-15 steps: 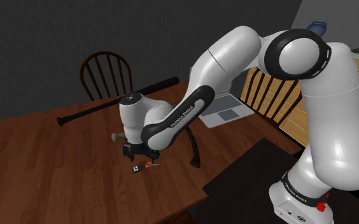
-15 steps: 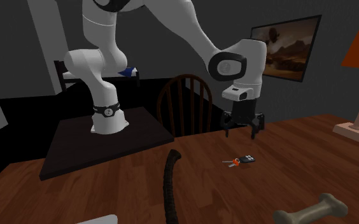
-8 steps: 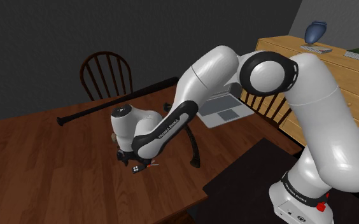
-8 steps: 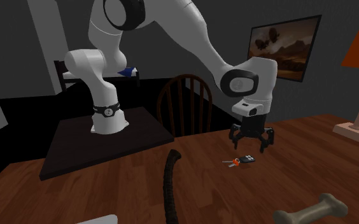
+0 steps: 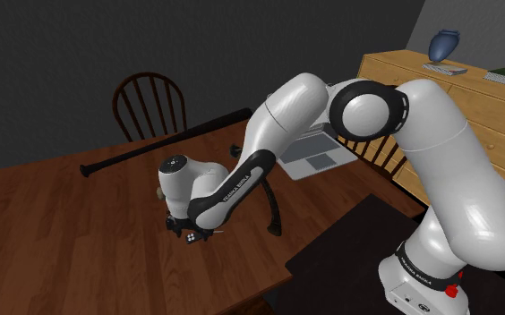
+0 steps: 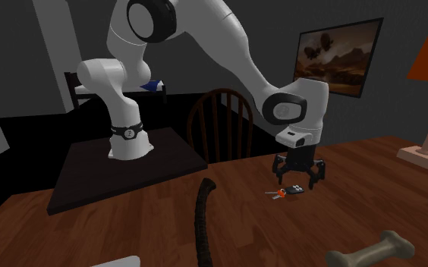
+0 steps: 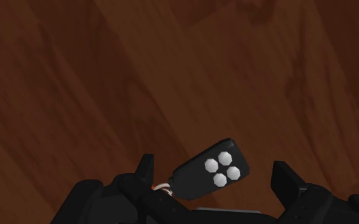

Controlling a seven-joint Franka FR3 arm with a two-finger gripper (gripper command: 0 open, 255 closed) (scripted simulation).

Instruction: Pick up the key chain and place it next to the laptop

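Black key chain (image 7: 210, 173), 4 white buttons on wrist view, red tag (image 6: 280, 193) on 2nd ext., loose btw open claw (image 7: 214, 163)

The white Franka arm with dark joints (image 5: 457, 179) rises from five o'clock in the shoulder view, bends near one o'clock and slopes down toward eight o'clock. Its wrist points straight down. The all-black two-finger gripper (image 6: 300, 179) hangs low, and its fingers (image 7: 147, 169) stand apart.

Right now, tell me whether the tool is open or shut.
Open. In the wrist view the tool has its fingers apart, either side of the fob.
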